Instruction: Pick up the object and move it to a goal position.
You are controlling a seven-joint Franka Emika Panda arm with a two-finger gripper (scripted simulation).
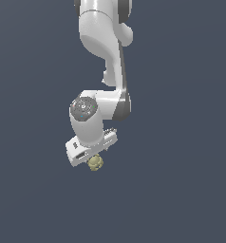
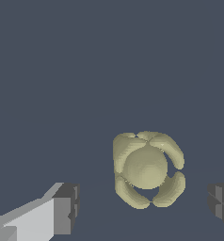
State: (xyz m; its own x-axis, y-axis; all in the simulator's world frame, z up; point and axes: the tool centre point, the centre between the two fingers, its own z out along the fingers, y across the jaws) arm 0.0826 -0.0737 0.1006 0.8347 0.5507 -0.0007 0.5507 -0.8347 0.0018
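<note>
The object [image 2: 147, 168] is a small lumpy pale yellow-olive ball with knobbly lobes, lying on the dark grey floor. In the exterior view it [image 1: 96, 163] peeks out just below the white gripper body. My gripper [image 2: 144, 209] is open, its dark pads [image 2: 70, 207] spread wide apart, one on each side of the object. The pads do not touch the object. In the exterior view the gripper [image 1: 92, 159] hangs directly over the object and the fingers are hidden behind the hand.
The white arm [image 1: 105, 52] reaches down from the top of the exterior view. The flat dark grey floor [image 1: 181, 190] spreads all around.
</note>
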